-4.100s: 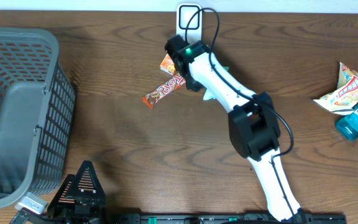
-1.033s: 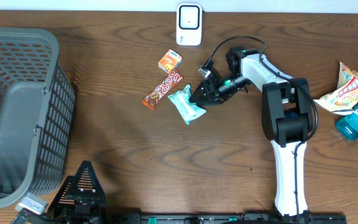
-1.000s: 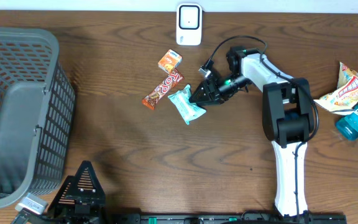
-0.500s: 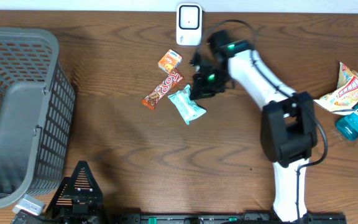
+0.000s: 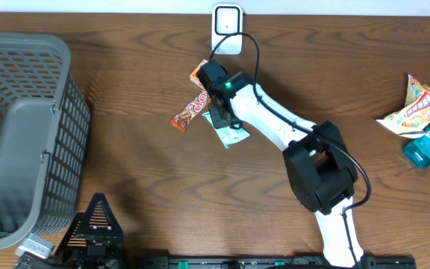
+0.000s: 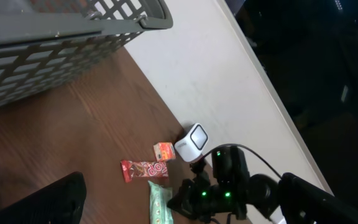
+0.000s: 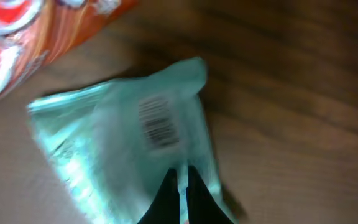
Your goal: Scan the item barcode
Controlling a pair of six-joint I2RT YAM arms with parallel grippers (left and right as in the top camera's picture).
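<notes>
The right gripper (image 7: 179, 179) has its two dark fingertips pressed together over the near edge of a mint-green packet (image 7: 120, 146), and the packet lies loose beneath them. In the right wrist view the packet spreads away from the fingertips, and its barcode (image 7: 159, 122) faces the camera just beyond them, slightly to the left. An orange and red wrapper fills the corner past the packet; which item it belongs to cannot be told from this view. From overhead, the gripper and packet (image 5: 231, 133) lie in front of the white scanner (image 5: 228, 26), on the robot's side of it and a little to its left, near it but not touching. The packet rests on the wooden table (image 5: 163, 194), half hidden under the wrist. A red-brown candy bar (image 5: 187, 113) lies in front of the scanner and further to its left, just beside the packet. A small orange box (image 5: 198, 72) sits between the candy bar and the scanner, partly covered by the gripper. The white right arm runs from the packet back towards the scanner's right. Far to the scanner's right are a snack bag (image 5: 413, 108) and a blue bottle (image 5: 428, 143). Far to its left stands a grey basket (image 5: 73, 149). The left gripper (image 5: 101, 213), well in front of the scanner and to its left, has its fingers spread wide with nothing between them.
</notes>
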